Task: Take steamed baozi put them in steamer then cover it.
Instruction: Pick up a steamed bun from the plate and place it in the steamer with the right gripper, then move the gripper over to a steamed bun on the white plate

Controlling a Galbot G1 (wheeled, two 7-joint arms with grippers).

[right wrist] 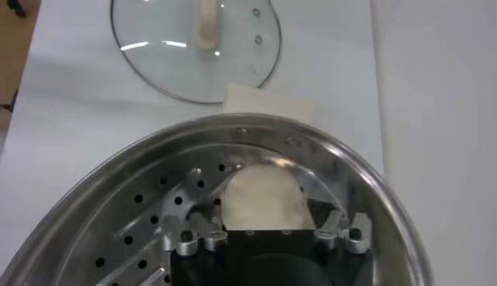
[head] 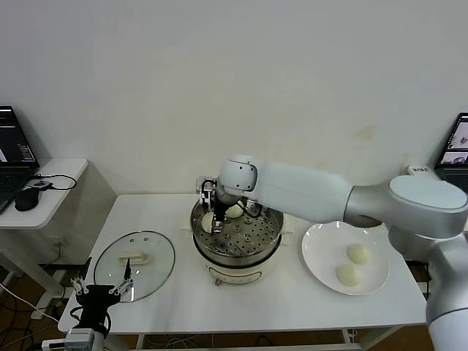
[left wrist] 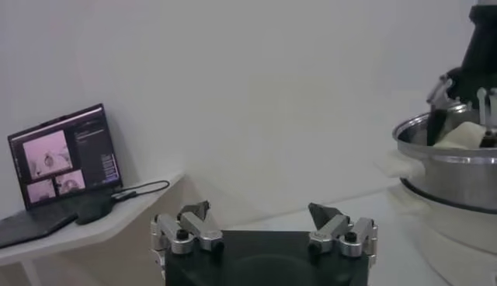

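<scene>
The steamer (head: 238, 238) stands mid-table on its cream base. My right gripper (head: 212, 213) reaches down inside its far left side. In the right wrist view its jaws (right wrist: 264, 216) stand wide on either side of one baozi (right wrist: 260, 196), which rests on the perforated tray, and there are small gaps at both fingers. A second baozi (head: 233, 212) lies in the pot behind it. Two more baozi (head: 358, 253) (head: 348, 275) sit on the white plate (head: 322, 245). The glass cover (head: 135, 265) lies flat to the left of the steamer. My left gripper (head: 102, 291) is open and empty, parked at the table's front left edge.
A side table (head: 51, 197) with a laptop (head: 14, 150) and a mouse stands to the far left. Another laptop (head: 457, 142) is at the right edge. The wall is close behind the table. My right arm spans above the plate and the steamer's right side.
</scene>
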